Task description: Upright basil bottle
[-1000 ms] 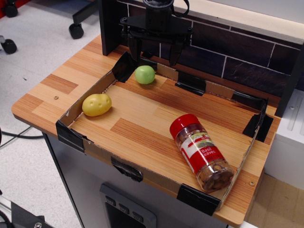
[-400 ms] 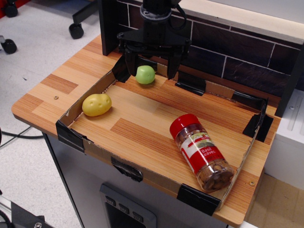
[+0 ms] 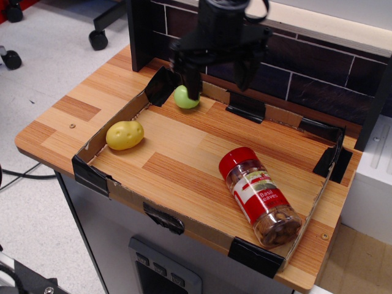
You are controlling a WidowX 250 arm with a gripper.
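The basil bottle [image 3: 259, 195] lies on its side at the front right of the cardboard tray [image 3: 184, 215]. It is a clear jar with a red cap pointing to the back left and a red-and-white "Basil Leaves" label facing up. My black gripper [image 3: 218, 86] hangs open and empty above the back of the tray, far behind the bottle. Its left finger [image 3: 193, 82] partly covers a green ball [image 3: 182, 98].
A yellow potato toy [image 3: 125, 135] lies at the tray's left side. The tray's low cardboard walls carry black tape at the corners. A dark tiled wall [image 3: 306, 67] rises behind the tray. The wooden table ends close to the tray's front and right.
The gripper has shifted to the right and turned. It now stands in front of the green ball. The bottle, potato and ball have not moved.
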